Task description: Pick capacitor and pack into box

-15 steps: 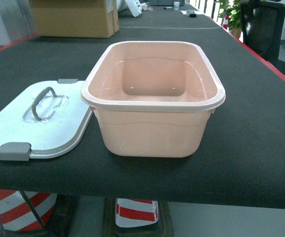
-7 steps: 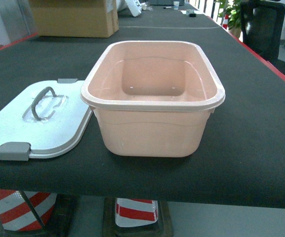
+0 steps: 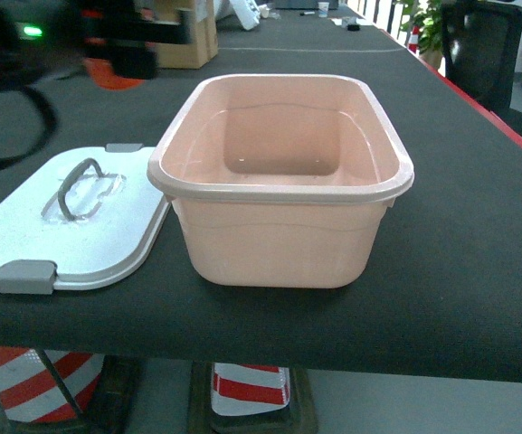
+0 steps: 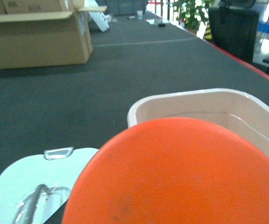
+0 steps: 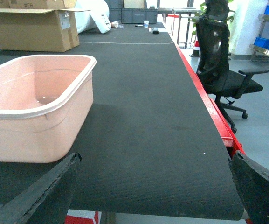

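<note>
On black table (image 3: 460, 226), peach box (image 3: 283, 231), left end effector (image 3: 120, 45) gripping orange object (image 4: 176, 172), right end effector open and empty.

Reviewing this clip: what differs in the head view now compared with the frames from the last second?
The left arm has swung into the top-left of the head view, blurred, with its end effector carrying a round orange object that fills the left wrist view. Whether it is the capacitor cannot be told. The pale peach-pink plastic box stayed empty and unmoved, the white lid flat beside it.

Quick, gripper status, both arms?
Left gripper: blurred, carrying an orange object; jaws partly closed on it.
Right gripper: open, holding nothing.
</note>
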